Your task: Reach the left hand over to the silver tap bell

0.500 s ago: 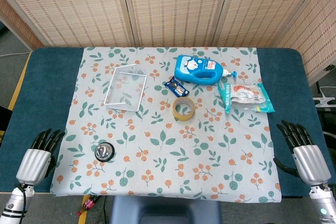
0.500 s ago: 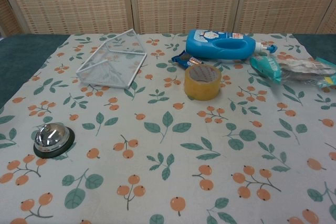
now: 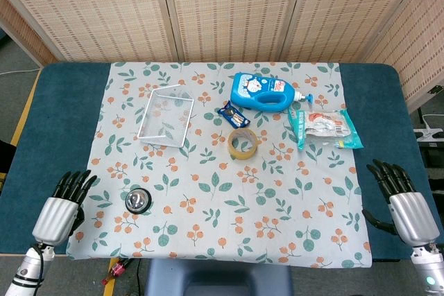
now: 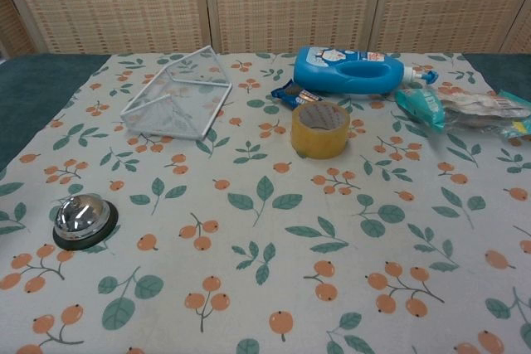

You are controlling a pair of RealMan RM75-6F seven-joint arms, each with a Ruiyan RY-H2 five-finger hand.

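The silver tap bell (image 3: 137,200) (image 4: 84,220) stands on its black base near the front left of the flowered cloth. My left hand (image 3: 64,206) hovers at the cloth's left edge, a short way left of the bell, its dark fingers spread and holding nothing. My right hand (image 3: 402,200) sits off the cloth's right edge over the blue table, fingers apart and empty. Neither hand shows in the chest view.
A white wire basket (image 3: 166,116) lies at the back left. A blue bottle (image 3: 262,92), a small dark packet (image 3: 232,114), a roll of tape (image 3: 244,143) and a plastic packet (image 3: 325,127) sit at the back middle and right.
My left hand has moved right and slightly toward the front, closer to the bell. The right hand has barely shifted.
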